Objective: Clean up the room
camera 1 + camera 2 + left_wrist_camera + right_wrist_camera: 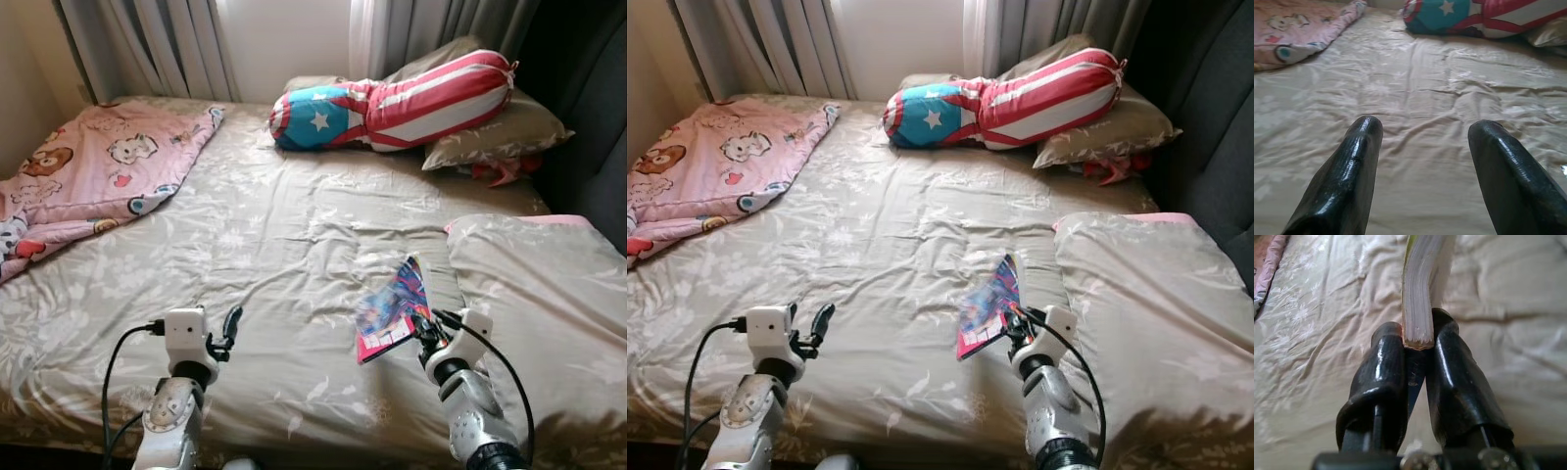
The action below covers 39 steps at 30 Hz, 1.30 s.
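Right end effector [1418, 345] pinches prob. a book [394, 307]; wrist view adds page edges; left end effector [1422, 147] spread.

bed [294, 235]: beige floral sheet | curtains [147, 44]: grey | wall [279, 39]: white, daylit

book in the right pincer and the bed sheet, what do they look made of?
Book: paper, a white page stack edge-on in the right wrist view, glossy printed cover; clamped in the right pincer. Bed sheet: woven cloth, probably satin-like, given its soft sheen, creases and pale leaf print.
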### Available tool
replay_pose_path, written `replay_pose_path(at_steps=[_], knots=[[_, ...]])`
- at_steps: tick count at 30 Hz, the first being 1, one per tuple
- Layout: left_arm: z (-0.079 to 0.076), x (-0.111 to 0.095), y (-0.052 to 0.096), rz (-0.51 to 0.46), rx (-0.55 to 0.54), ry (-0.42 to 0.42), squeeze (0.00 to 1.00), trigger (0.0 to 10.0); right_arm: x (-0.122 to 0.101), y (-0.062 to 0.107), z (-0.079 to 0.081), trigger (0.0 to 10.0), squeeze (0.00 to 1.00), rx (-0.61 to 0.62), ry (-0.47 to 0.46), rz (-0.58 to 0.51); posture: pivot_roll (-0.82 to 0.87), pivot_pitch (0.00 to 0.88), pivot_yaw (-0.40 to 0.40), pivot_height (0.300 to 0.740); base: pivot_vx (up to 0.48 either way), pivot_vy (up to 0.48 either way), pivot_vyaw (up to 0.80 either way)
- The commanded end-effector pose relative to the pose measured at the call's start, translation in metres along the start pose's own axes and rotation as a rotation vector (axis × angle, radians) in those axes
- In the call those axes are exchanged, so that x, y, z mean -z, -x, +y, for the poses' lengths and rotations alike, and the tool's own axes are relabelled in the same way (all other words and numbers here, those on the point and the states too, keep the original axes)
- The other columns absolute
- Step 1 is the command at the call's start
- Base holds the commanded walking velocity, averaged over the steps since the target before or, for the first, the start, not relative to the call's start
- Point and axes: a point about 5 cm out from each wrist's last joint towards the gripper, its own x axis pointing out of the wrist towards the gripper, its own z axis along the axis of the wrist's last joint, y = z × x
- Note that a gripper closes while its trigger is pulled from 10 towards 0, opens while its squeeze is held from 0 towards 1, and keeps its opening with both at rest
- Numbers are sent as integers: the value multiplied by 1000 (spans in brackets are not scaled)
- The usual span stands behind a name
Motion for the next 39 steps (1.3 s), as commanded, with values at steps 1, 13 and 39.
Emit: replay_pose_path(at_steps=[1,13,39], knots=[[1,-1,2,3,7,2,0,10000,-9,-4,3,10000,0,-35,-57,-14,33,22,-30,662,0,0,0],[8,-3,20,27,35,-51,0,10000,3,5,-20,10000,0,66,-296,12,109,91,21,662,0,0,0],[21,-4,64,138,71,-109,0,10000,-5,14,-46,10000,886,309,-263,-38,153,228,102,662,0,0,0]])
